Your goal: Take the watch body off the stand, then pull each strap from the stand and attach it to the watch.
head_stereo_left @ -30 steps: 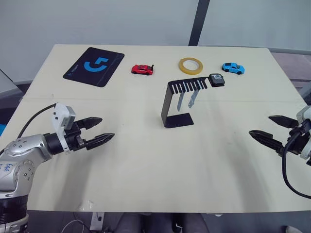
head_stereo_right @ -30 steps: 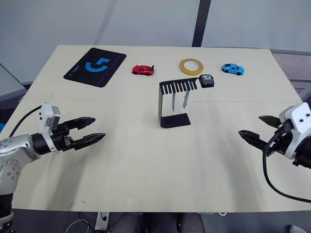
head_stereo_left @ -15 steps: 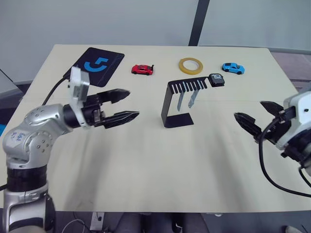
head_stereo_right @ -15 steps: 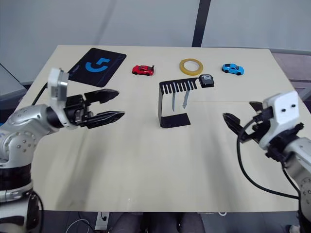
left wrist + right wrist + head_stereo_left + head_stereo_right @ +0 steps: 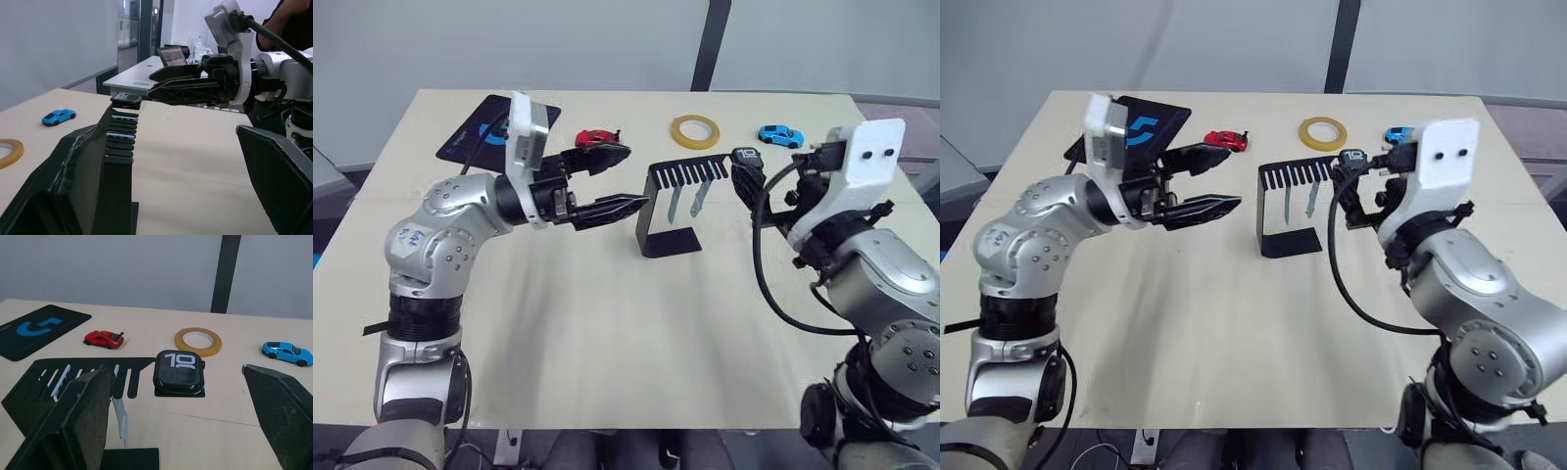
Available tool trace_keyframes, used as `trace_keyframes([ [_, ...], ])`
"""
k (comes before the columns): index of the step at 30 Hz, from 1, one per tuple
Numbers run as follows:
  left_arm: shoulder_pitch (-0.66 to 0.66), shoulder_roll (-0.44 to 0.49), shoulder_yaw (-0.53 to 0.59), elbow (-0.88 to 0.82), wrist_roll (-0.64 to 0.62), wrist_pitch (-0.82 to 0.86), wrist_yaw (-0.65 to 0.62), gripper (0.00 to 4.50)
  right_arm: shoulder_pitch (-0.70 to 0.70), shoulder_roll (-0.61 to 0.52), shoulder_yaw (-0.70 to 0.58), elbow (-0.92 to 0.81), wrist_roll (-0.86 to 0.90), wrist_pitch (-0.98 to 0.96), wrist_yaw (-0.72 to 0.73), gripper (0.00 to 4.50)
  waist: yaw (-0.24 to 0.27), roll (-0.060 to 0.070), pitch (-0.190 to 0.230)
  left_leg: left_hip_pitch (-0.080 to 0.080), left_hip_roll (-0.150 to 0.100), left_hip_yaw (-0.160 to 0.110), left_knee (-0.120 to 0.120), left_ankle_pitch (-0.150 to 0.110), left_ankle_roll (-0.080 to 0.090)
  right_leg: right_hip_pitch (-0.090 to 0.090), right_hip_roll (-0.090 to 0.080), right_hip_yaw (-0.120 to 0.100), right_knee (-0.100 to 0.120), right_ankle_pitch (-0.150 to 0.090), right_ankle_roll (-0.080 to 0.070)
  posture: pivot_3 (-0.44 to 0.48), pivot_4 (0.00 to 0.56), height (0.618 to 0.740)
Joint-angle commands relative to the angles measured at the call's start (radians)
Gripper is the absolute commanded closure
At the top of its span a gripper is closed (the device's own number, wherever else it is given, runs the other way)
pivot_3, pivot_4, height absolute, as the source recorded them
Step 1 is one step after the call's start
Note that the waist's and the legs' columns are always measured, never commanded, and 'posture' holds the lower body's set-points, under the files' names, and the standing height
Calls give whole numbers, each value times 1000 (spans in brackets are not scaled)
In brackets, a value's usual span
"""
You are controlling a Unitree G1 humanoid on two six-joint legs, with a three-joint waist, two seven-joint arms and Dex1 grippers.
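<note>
Black, rounded-square smartwatch body [image 5: 179,372] with white digits on its dark screen sits flat on the right end of the top plate of the thin black bent sheet-metal stand [image 5: 669,208], screen facing up. The right gripper [image 5: 178,426], its two black fingers spread wide, is level with the watch body and just on its near-right side; in the right wrist view the body lies between the two fingers [image 5: 80,418], not touched by either. Two pale grey-blue straps [image 5: 686,201] hang side by side from the comb slots of the top plate, long axes vertical, tapered ends pointing down above the stand's base. The left gripper [image 5: 612,183], fingers parted, hovers just left of the stand's upright wall, pointing right toward it, clear of contact.

The stand rests near the middle of the pale wooden table [image 5: 607,343], with broad bare surface on its near side. Beyond it, toward the far edge, lie a red toy car [image 5: 596,136], a yellow roll of tape [image 5: 695,129] and a blue toy car [image 5: 780,134]; a black mouse pad with a blue logo [image 5: 1151,127] occupies the far-left corner, partly behind the left arm.
</note>
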Motion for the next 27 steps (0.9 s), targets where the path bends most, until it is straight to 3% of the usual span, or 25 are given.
trace_keyframes([
  [1, -43, -2, 6, -7, 8, -31, -14, 0, -38, 26, -1, -7, -46, 37, -32, 53, -1, 0, 0, 0, 0, 0, 0, 0, 0, 0, 0, 0, 0, 0, 0, 0, 150, 732],
  [8, -55, -10, 2, -5, 22, -39, -17, 0, -90, 76, 17, 20, -142, 69, -51, 53, -16, 0, 0, 0, 0, 0, 0, 0, 0, -1, 1, 0, 0, 0, 0, 0, 150, 732],
  [27, -37, -12, 9, -41, 17, -30, 19, 0, -158, 118, 35, 94, -262, 94, 65, 53, -24, 0, 0, 0, 1, 0, -1, 0, 0, -1, 2, 1, 0, 0, 0, 0, 150, 732],
])
